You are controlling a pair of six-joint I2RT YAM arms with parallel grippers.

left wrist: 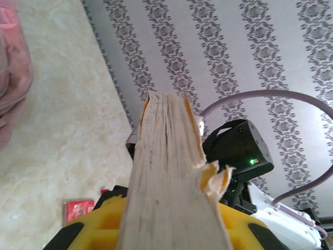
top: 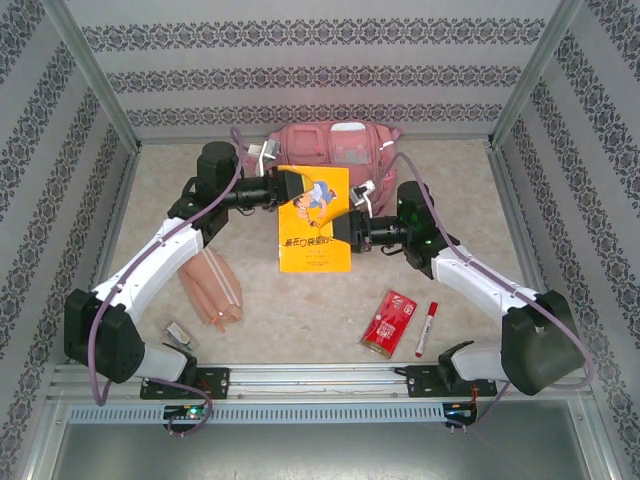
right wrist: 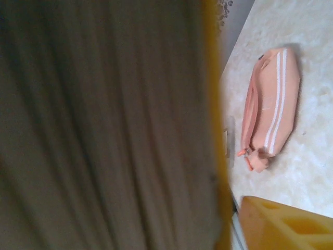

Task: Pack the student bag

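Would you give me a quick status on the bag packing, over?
Left gripper shut on yellow book. Right gripper open at its edge. Student bag behind, book not in yet. Nothing between them.

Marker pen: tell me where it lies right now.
In the top view, the marker pen lies on the table at its near right, just right of the red packet, close to the front edge.

Yellow book (top: 314, 220) with cartoon cover, pink bag (top: 335, 145) behind it, peach white-striped pouch (top: 212, 285) to its left, red carton (top: 388, 323) and red-white marker (top: 427, 328) near-right of it, beige marbled counter (top: 300, 320), grey damask-striped walls (top: 300, 80).
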